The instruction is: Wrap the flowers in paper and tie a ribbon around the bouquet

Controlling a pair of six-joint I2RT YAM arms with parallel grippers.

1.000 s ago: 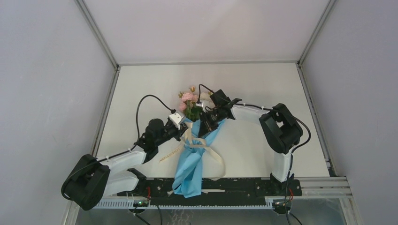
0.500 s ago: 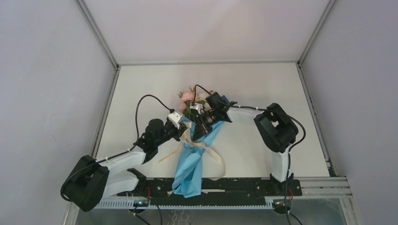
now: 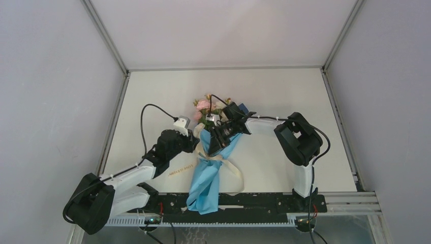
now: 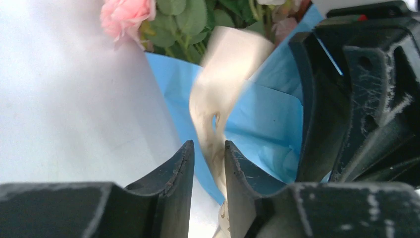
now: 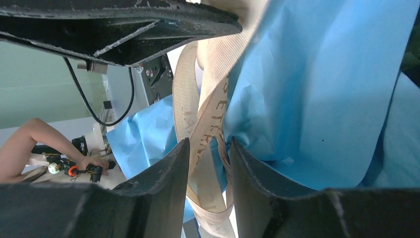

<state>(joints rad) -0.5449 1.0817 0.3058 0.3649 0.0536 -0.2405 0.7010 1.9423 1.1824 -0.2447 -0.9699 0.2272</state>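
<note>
The bouquet lies across the middle of the table, its blue paper (image 3: 206,178) a cone narrowing toward the near edge. Pink and cream flowers (image 3: 205,107) stick out at the far end; a pink rose (image 4: 126,12) shows in the left wrist view. The cream ribbon (image 3: 235,172) is looped round the cone's waist. My left gripper (image 3: 195,143) is at the cone's left side, jaws a little apart; the ribbon (image 4: 223,84) runs loosely through the gap of the left gripper (image 4: 209,153). My right gripper (image 3: 213,145) is over the cone, open, and a ribbon loop (image 5: 210,124) hangs between the jaws of the right gripper (image 5: 209,148).
A ribbon tail with printed letters (image 3: 181,170) lies on the table left of the cone. The black mounting rail (image 3: 254,201) crosses under the cone's tip. The right gripper's black body (image 4: 361,89) sits close beside my left fingers. A person's hand with a tool (image 5: 74,168) shows beyond the table.
The left gripper, shut before, has parted its jaws and drawn back a little to the left. The right gripper has shifted slightly left over the cone and opened wider.
</note>
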